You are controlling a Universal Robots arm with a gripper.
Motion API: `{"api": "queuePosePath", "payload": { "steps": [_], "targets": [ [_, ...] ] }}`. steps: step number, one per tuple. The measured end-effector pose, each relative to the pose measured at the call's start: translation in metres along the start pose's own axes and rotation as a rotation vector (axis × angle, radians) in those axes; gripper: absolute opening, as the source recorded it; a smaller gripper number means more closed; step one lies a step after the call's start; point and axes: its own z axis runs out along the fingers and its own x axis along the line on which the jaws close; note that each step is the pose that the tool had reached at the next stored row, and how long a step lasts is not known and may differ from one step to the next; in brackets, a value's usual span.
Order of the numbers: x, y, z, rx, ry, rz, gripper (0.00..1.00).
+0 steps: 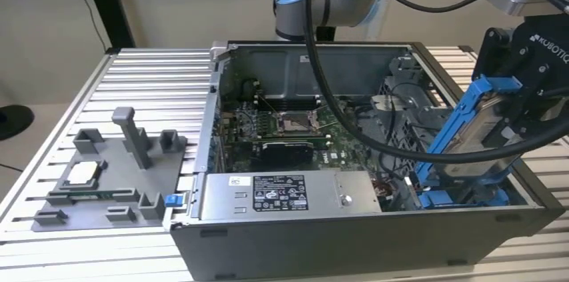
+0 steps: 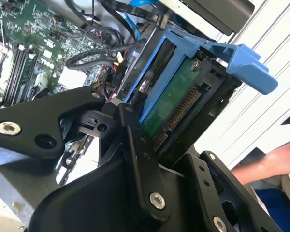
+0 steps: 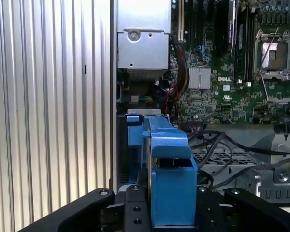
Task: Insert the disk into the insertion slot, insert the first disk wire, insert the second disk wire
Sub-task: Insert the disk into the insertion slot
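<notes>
My gripper (image 1: 520, 105) is shut on the disk (image 1: 480, 122), a silver drive in a bright blue carrier (image 2: 217, 53). I hold it tilted, lower end down, over the near corner of the open computer case at the exterior view's right. In the second wrist view its green circuit-board underside (image 2: 176, 104) shows between my black fingers (image 2: 135, 140). The insertion slot (image 1: 462, 197), with blue rails, lies just under the disk's lower end. In the first wrist view the carrier (image 3: 171, 183) stands in line with the slot's blue parts (image 3: 135, 137). Black and blue wires (image 2: 111, 58) lie loose beside the bay.
The grey power-supply box (image 1: 276, 195) sits along the case's front, with the motherboard (image 1: 284, 129) behind it. A thick black cable (image 1: 391, 145) loops across the case. A grey fixture plate (image 1: 106, 175) lies on the ribbed table (image 1: 151, 82). A person's hand (image 2: 275, 162) rests nearby.
</notes>
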Motion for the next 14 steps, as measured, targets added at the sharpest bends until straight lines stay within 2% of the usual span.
{"api": "queuePosePath", "payload": {
  "steps": [14],
  "targets": [
    [-0.0007, -0.0009, 0.0099, 0.0005, -0.001, 0.009, 0.0]
  ]
}}
